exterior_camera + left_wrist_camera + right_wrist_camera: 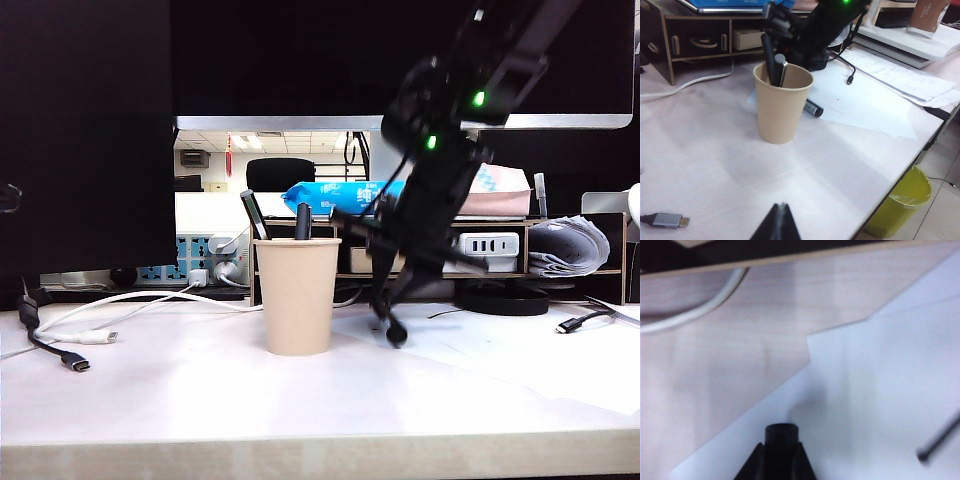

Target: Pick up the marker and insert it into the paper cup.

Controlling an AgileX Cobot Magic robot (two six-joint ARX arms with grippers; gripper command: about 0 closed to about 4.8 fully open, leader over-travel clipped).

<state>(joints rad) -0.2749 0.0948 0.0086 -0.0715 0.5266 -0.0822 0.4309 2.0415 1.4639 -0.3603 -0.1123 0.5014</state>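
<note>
The tan paper cup (297, 296) stands upright on the white table, with two thin dark pens (302, 221) sticking out of it. Just right of the cup, the black marker (813, 108) is held just over a white paper sheet (865, 107). My right gripper (392, 318) reaches steeply down onto it. In the right wrist view its two fingers press against both sides of the marker (781, 432), whose round end pokes out in front of the right gripper (781, 446). My left gripper (781, 206) hangs shut and empty over the near table, well short of the cup (780, 107).
White cables (130, 300) and a USB plug (75, 362) lie at the left. A wooden shelf (350, 272) with a power strip (488, 244) runs behind the cup under the monitor. Another cable end (570, 323) lies at the right. A yellow bin (900, 202) stands below the table edge.
</note>
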